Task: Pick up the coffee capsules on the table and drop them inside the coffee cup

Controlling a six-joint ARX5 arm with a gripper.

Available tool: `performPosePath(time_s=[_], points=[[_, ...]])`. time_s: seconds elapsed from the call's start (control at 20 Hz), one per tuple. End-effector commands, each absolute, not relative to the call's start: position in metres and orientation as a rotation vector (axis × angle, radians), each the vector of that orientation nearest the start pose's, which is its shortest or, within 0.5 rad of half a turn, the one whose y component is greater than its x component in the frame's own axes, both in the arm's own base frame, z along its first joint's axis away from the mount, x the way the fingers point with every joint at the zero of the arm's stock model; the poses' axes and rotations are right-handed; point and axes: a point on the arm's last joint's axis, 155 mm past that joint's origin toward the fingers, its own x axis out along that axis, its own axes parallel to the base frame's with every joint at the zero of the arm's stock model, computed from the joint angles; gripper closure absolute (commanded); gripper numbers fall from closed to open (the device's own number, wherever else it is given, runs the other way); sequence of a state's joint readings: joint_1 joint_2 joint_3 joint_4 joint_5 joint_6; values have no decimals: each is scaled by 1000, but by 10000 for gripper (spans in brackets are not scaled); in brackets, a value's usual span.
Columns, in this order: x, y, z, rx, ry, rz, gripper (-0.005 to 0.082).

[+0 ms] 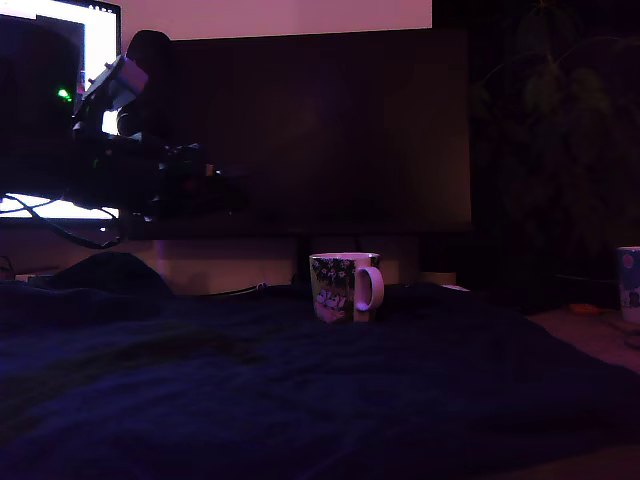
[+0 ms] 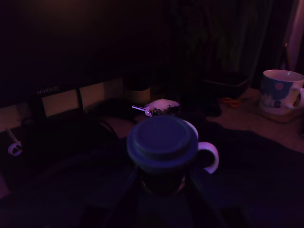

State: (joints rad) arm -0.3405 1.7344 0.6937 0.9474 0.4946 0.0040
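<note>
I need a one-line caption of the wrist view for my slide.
Dim wrist view: the claw holds a coffee capsule in front of the patterned coffee cup, on the dark table.

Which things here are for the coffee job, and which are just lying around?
For the job: coffee capsule, flowery mug, blue cloth table.
Just lying about: pale cup with a red spot, bright screen.

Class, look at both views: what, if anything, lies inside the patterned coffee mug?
Not visible. In the exterior view the coffee mug is seen side-on, its wall hiding the interior. In the wrist view a coffee capsule held by the gripper covers most of the mug's opening.
</note>
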Motion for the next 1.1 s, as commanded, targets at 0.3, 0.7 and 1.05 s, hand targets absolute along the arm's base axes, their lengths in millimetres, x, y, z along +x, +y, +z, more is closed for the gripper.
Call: performPosePath(time_s=[0.3, 0.7, 1.05], points=[[419, -266, 175, 0, 143, -879, 576], [432, -305, 196, 61, 219, -902, 576], [448, -316, 199, 66, 283, -899, 576]])
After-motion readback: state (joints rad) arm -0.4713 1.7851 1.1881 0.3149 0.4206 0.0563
